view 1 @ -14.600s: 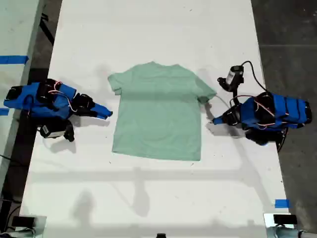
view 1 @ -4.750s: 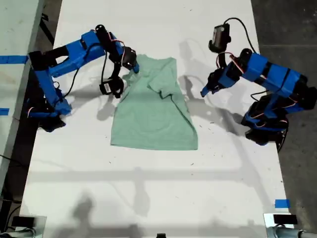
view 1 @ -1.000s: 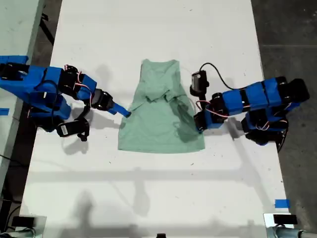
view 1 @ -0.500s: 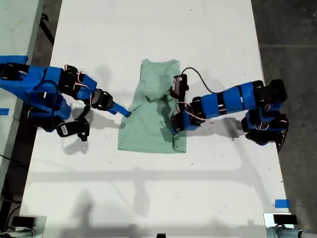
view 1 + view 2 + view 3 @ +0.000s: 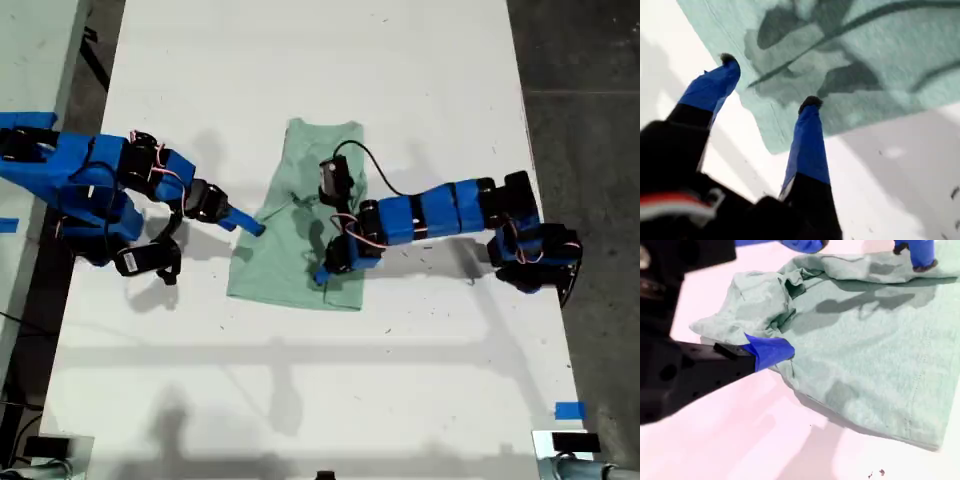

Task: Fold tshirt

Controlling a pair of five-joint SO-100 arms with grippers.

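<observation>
White tabletop (image 5: 300,60) carries the tshirt (image 5: 285,275) at its middle: pale mint, plain, wrinkly, sleeves turned in, and the exterior view's right side partly doubled over. You should treat it as light, limp and quick to bunch or slide, so grip hems or corners, not mid-panel. My second gripper (image 5: 322,272) is clamped on a bunched fold near the near hem, while my first gripper (image 5: 248,226) has its jaws spread and empty at the exterior view's left edge of the shirt.
</observation>
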